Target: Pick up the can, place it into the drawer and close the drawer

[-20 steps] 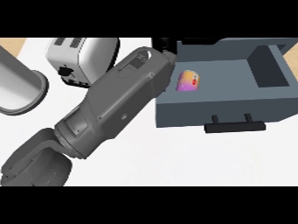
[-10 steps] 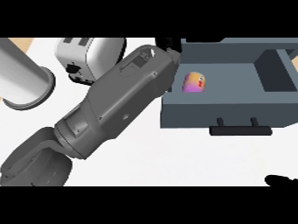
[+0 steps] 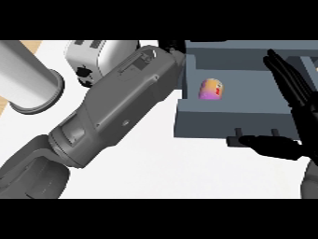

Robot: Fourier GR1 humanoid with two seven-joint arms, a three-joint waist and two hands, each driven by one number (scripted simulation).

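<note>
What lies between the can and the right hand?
Only bare drawer floor separates the can from the right hand, as the head view shows.

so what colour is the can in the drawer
Pink to purple with an orange end, per the head view: can, drawer.

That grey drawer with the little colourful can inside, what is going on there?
The small pink and orange can already lies on its side in the open grey drawer. The robot's black right hand is at the drawer's front right corner, fingers straight along the side wall and thumb by the dark handle, seemingly ready to push it shut. The left forearm reaches to the drawer's left wall; its hand is mostly hidden. A white toaster and a white cylinder stand to the left.
</note>
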